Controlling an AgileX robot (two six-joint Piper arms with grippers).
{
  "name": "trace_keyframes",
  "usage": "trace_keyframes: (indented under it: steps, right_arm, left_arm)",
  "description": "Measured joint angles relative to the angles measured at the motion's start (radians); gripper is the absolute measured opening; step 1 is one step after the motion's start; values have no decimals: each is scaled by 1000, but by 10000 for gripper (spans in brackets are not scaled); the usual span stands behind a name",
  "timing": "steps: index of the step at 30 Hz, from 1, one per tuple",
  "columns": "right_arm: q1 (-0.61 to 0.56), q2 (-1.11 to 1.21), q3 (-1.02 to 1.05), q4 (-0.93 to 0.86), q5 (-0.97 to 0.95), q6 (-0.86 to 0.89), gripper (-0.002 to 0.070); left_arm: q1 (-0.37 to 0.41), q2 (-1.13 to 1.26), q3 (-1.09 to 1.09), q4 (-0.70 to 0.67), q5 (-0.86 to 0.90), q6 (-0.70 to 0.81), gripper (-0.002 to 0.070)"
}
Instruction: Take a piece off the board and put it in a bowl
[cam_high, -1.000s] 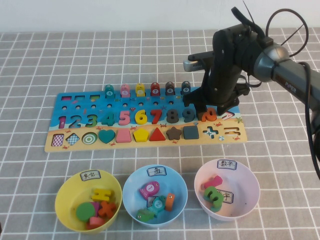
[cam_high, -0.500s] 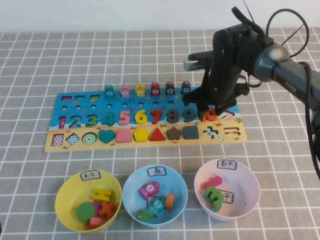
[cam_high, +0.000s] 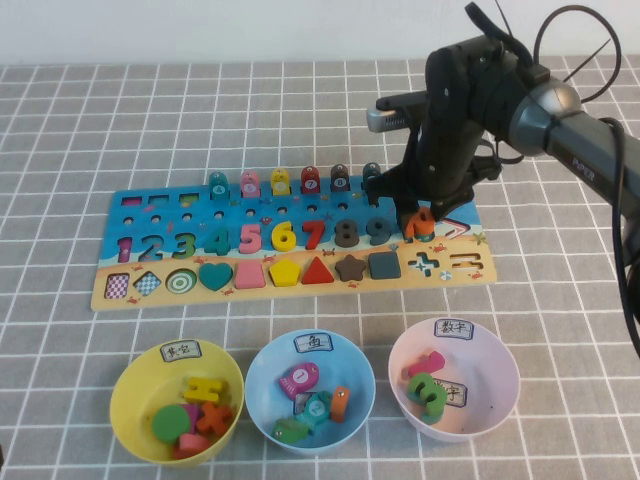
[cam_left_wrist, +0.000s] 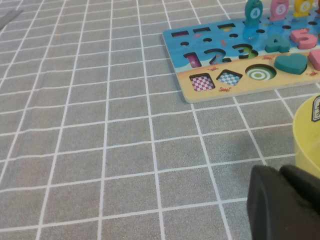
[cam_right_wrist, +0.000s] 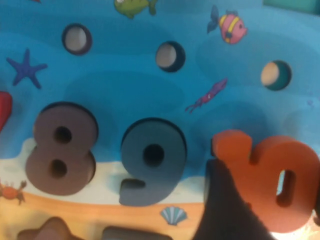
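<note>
The orange "10" piece (cam_high: 419, 223) is tilted and raised just off the right end of the long blue and tan board (cam_high: 330, 290). My right gripper (cam_high: 418, 214) is shut on it; in the right wrist view the piece (cam_right_wrist: 272, 170) sits between my dark fingers (cam_right_wrist: 225, 210), beside the grey 9 (cam_right_wrist: 150, 160). The pale pink-white bowl (cam_high: 497, 388) with its white label stands at the front right, holding a few pieces. My left gripper (cam_left_wrist: 281, 176) is shut and empty, low over the cloth beside the yellow bowl (cam_left_wrist: 307, 130); only its tip shows in the high view.
A light blue bowl (cam_high: 262, 375) and a yellow bowl (cam_high: 128, 385), both with pieces, stand left of the pink one. Numerals 4 to 9, some shapes and pegs are in the board, whose left end shows in the left wrist view (cam_left_wrist: 210, 95). A grey checked cloth covers the table.
My right gripper has risen slightly and lifted the orange "10" out of its slot, tilting it. The bowls and other pieces have not moved.
</note>
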Motion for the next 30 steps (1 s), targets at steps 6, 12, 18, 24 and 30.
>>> trace_keyframes:
  steps: [6, 12, 18, 24, 30]
  right_arm:
    - [0, 0, -21, -4, 8, -1, 319]
    - [0, -15, -23, -6, 36, -2, 319]
    - [0, -103, -8, -12, 42, -3, 319]
    - [7, -279, 183, -40, 18, -3, 318]
    - [25, -529, 527, -41, -162, -3, 318]
  left_arm:
    - [0, 0, 0, 0, 0, 0, -1]
    - [0, 0, 0, 0, 0, 0, -1]
    - [0, 0, 0, 0, 0, 0, -1]
    - [0, 0, 0, 0, 0, 0, -1]
    - [0, 0, 0, 0, 0, 0, -1]
